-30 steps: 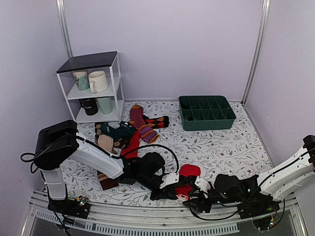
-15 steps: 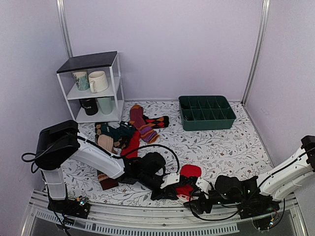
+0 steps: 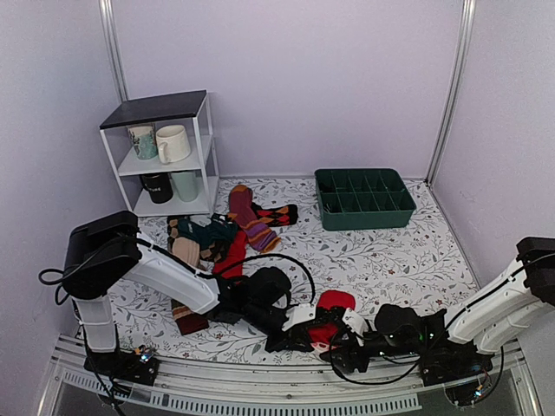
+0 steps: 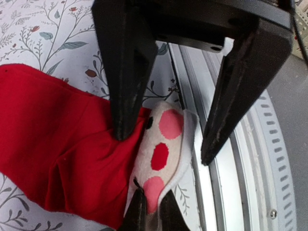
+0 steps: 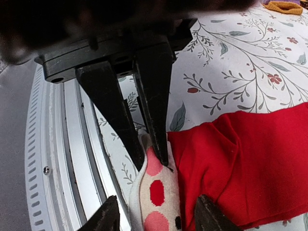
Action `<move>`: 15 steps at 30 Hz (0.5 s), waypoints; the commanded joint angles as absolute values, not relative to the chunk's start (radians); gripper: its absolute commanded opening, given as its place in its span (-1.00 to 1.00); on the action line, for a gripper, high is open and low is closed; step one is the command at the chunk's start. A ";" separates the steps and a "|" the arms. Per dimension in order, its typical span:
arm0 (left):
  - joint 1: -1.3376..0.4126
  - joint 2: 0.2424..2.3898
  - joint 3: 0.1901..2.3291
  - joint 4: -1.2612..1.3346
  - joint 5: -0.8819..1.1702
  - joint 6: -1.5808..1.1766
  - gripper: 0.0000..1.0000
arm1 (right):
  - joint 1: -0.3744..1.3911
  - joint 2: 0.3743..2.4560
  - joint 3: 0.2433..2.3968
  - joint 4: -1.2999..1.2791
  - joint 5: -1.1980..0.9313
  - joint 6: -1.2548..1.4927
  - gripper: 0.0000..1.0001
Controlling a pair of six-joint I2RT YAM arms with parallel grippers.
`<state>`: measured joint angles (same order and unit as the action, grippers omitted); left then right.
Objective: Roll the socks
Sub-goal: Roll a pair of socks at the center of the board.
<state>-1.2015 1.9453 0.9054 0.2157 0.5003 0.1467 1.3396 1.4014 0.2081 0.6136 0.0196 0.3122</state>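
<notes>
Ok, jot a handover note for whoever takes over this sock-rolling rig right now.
Left fingers: shut, pinching the spotted cuff of the red sock.
Right fingers: open, astride that cuff, not gripping.
The sock lies at the table's near edge by the rail; the pile of other socks sits back left.
Done: cuff pinched.
Left: roll the sock; no roll shows yet.
</notes>
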 commanded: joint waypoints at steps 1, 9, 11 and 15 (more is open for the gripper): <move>-1.225 2.054 0.851 -0.072 0.408 0.168 -1.00 | 1.341 1.437 0.206 0.557 -0.027 0.352 -0.11; -1.214 2.036 0.833 -0.050 0.397 0.138 -1.00 | 1.340 1.430 0.162 0.577 -0.023 0.428 -0.68; -1.208 2.026 0.835 -0.044 0.367 0.121 -1.00 | 1.341 1.423 0.149 0.593 -0.016 0.435 -0.70; -1.198 1.978 0.820 0.012 0.291 0.085 -0.65 | 1.340 1.418 0.130 0.602 -0.011 0.456 -0.71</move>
<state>-1.2022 1.9354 0.9005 0.2218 0.4709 0.1081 1.3403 1.4040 0.1768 0.6647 0.0086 0.3958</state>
